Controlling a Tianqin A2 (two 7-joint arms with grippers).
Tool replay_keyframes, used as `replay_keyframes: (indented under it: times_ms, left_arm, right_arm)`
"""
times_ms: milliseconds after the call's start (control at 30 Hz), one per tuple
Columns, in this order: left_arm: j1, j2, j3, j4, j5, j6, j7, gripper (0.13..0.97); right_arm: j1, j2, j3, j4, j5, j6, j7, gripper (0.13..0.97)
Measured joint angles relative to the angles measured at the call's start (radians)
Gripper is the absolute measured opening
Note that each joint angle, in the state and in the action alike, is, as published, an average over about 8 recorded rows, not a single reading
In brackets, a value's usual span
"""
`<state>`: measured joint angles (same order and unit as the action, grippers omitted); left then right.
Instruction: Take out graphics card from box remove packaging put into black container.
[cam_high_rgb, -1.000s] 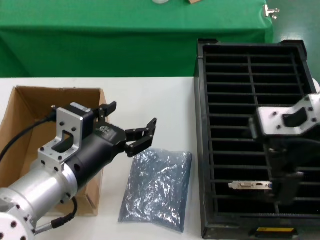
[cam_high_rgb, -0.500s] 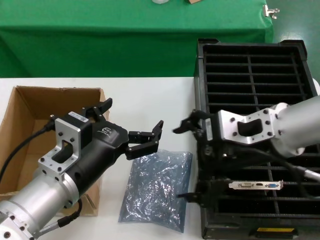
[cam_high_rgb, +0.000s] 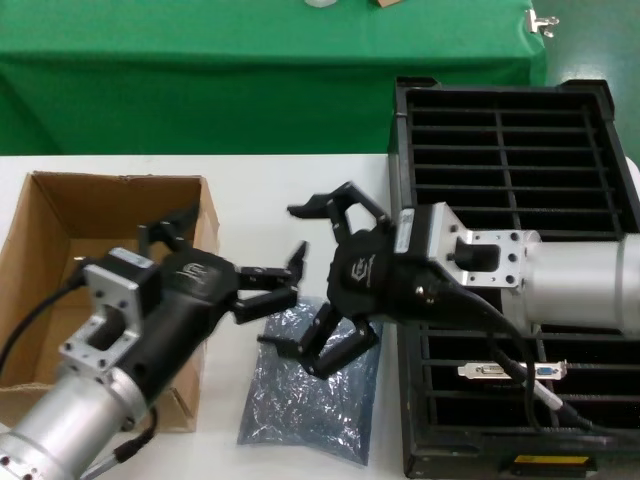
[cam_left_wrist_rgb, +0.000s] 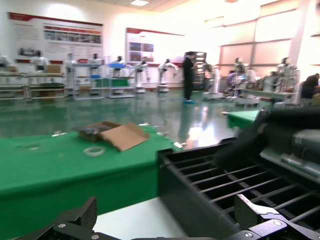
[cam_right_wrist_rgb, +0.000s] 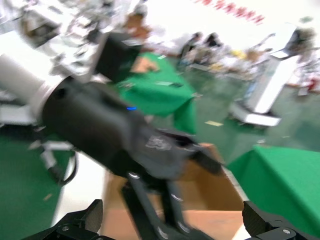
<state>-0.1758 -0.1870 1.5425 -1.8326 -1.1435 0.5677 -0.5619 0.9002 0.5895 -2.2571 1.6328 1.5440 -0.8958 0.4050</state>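
Crinkly plastic, the anti-static bag (cam_high_rgb: 312, 378) lies empty on the table, at 3 o'clock from the cardboard box (cam_high_rgb: 60, 240). It is probably light, soft and slippery; pinch an edge. The graphics card (cam_high_rgb: 505, 371) rests in the black crate (cam_high_rgb: 505, 160). Right gripper (cam_high_rgb: 325, 285) and left gripper (cam_high_rgb: 225, 265) both gape wide, holding nothing.

Our left gripper (cam_high_rgb: 232, 262) sits left of centre in the head view, fingers spread wide, its arm running to the lower-left corner. Our right gripper (cam_high_rgb: 312, 283) faces it at mid-frame, fingers splayed, arm entering from the right edge.
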Motion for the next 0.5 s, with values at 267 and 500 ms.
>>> replay_keyframes:
  times_ms: [267,500]
  left_arm:
    - [0.033,-0.021,0.011,0.043,-0.122,-0.106,0.105,0.964]
    - [0.062,-0.04,0.02,0.082,-0.231,-0.199,0.197,0.966]
  right_arm:
    - [-0.168,-0.054,0.123,-0.006,0.048,0.167,-0.075,0.966]
    - [-0.317,-0.102,0.231,-0.012,0.09,0.315,-0.142,0.966]
